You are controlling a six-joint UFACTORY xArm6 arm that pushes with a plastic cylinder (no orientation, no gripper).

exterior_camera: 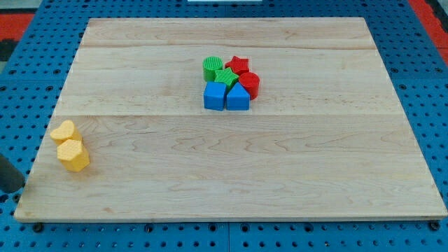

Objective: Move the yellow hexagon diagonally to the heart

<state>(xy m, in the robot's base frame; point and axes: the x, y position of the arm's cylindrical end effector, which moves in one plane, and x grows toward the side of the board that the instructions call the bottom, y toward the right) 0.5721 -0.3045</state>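
The yellow hexagon (pixel 73 155) lies near the board's left edge. It touches the yellow heart (pixel 62 131), which sits just above it and slightly to the left. A dark rod enters at the view's left edge. My tip (pixel 17 190) is just off the board's left edge, to the left of and a little below the hexagon, apart from both yellow blocks.
A tight cluster sits above the board's centre: a green cylinder (pixel 212 68), a red star (pixel 238 66), a green star (pixel 225 77), a red cylinder (pixel 250 84), a blue cube (pixel 215 96) and a blue house-shaped block (pixel 237 98). The wooden board (pixel 280 175) lies on a blue pegboard.
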